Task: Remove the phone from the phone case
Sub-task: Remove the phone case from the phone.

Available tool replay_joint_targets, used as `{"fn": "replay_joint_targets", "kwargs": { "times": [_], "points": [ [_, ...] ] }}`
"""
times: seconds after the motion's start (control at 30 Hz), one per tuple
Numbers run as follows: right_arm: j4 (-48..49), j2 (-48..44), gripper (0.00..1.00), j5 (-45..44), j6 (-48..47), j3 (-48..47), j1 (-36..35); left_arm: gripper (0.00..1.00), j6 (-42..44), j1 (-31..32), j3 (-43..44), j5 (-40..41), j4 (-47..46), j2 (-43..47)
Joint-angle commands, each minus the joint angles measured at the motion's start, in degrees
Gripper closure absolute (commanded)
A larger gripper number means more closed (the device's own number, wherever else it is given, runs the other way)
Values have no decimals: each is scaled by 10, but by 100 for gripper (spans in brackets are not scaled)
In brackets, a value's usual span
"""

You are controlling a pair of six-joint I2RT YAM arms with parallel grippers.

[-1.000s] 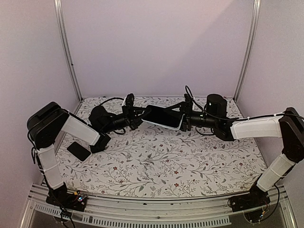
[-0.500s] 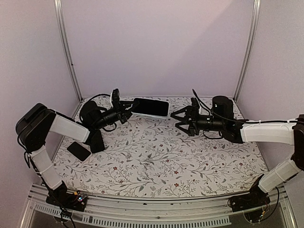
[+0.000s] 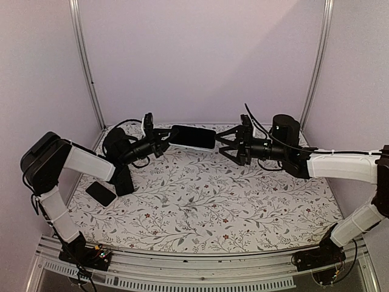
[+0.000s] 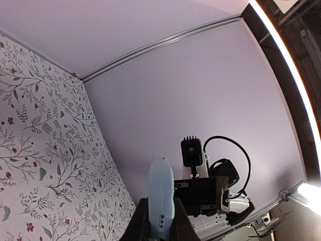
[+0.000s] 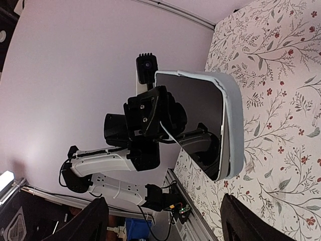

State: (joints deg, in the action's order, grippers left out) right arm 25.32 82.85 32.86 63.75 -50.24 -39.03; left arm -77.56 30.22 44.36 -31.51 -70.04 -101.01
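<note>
**Item:** phone (image 5: 193, 113) in case (image 5: 233, 125).
**Loc:** in the air over the back of the table (image 3: 200, 207), roughly level, long axis running L–R between the two arms. R wrist view shows a dark screen w/ the pale case rim wrapped round it. We judge the phone isn't out yet.

**L gripper** (image 3: 163, 141): clamped on the case's L end. L wrist view has the case edge-on, pinched between the fingers (image 4: 143, 228).

**R gripper** (image 3: 222, 143): jaws apart, nothing in them, just beside the case's free R end. No contact as far as we can tell.

**Other:** dark slab (image 3: 100, 193) flat on the table nr the L arm. We can't tell what it is.

**Step in hand (our reading):** bring R onto the free end and start working the rim off the phone.

**Doing it well:**
- We line R up w/ a corner or the lip, not the glass. Keep the bite shallow so it catches the rim only.
- We go in slowly. The case is held at one end only, so any push at the far end levers against L's grip.
- L should stay firm w/ no twist, giving R something to peel against.
- Peel one corner first, then along the edge. A straight pull prob. just drags the lot.
- Risk: the phone pops free and drops, so we keep R close under it.
</note>
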Motion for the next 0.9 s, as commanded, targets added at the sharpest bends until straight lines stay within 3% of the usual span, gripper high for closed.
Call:
{"fn": "replay_joint_targets", "kwargs": {
  "times": [0.0,0.87],
  "points": [
    [38,34,21,19,14,-20,-5,100,1,6,20,-3,-40,-3],
    [42,26,21,13,28,-14,-19,100,-7,1,30,-7,-51,-21]
  ]
}}
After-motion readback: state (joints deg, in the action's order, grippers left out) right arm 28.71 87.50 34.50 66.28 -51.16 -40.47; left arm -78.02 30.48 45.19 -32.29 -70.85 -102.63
